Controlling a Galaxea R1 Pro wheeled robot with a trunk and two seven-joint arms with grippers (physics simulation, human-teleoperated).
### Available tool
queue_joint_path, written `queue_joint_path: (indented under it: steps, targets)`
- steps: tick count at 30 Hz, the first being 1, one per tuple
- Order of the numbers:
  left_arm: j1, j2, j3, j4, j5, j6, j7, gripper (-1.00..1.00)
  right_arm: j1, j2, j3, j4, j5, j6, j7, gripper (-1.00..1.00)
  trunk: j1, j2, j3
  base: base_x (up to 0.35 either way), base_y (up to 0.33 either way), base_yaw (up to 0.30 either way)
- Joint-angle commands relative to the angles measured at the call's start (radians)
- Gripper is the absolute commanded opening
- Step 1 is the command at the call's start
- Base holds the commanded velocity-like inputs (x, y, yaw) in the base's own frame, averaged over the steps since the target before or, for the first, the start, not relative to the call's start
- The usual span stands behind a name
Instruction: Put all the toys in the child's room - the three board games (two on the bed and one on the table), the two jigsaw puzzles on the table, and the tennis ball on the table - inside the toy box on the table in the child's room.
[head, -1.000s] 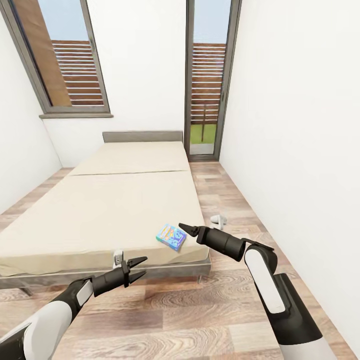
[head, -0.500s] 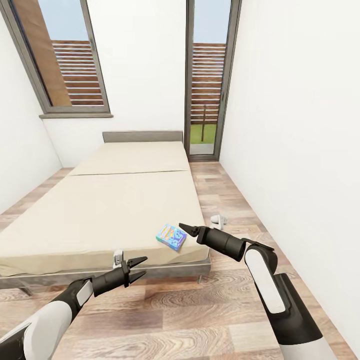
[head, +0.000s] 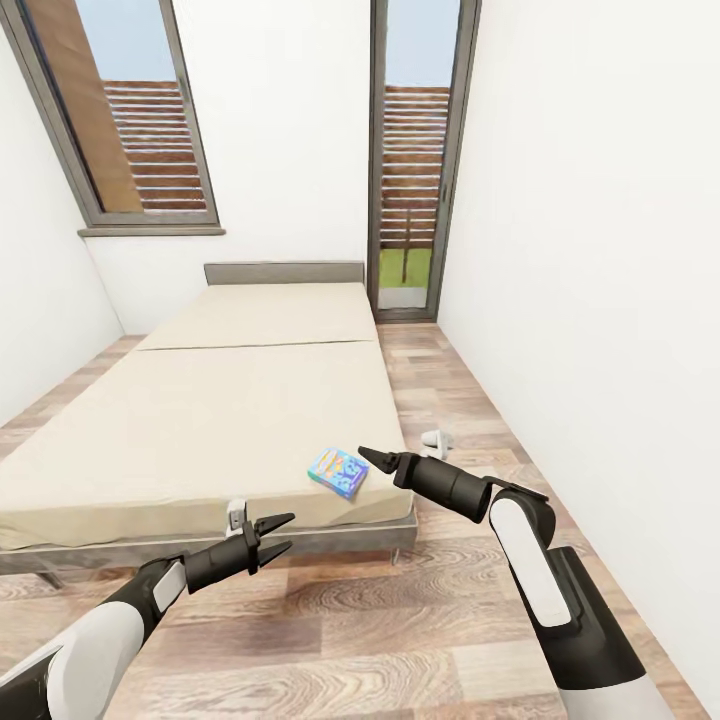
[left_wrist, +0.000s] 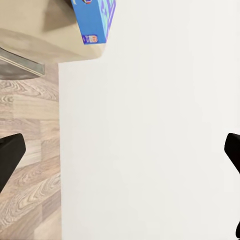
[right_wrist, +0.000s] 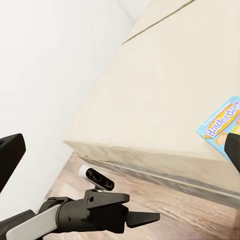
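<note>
Head view: one blue board game (head: 338, 472) lies flat near the foot corner of the bed (head: 200, 420), not yet picked up — no second game visible on the mattress, and the toy box and table are out of frame, so progress there cannot be judged. Right gripper (head: 368, 459) is stretched forward at mattress height, tips just beside the game's edge; right wrist view shows fingers wide, empty. Left gripper (head: 276, 534) hangs lower, before the bed frame — fingers parted, holding nothing.
</note>
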Motion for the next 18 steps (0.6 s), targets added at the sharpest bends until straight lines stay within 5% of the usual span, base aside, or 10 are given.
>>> queue_joint_path:
  steps: [1,18]
  targets:
    - [-0.001,0.000,0.006,0.000,-0.007,0.009,-0.004,1.00,-0.001,0.000,-0.001,0.000,0.002,0.004,0.004,1.00,0.000,0.000,-0.001,-0.007,-0.007,0.000]
    - [-0.001,-0.002,0.006,-0.001,-0.008,0.007,-0.003,1.00,-0.001,-0.003,-0.001,0.000,0.003,0.004,0.007,1.00,0.000,0.000,-0.001,-0.021,-0.072,0.000]
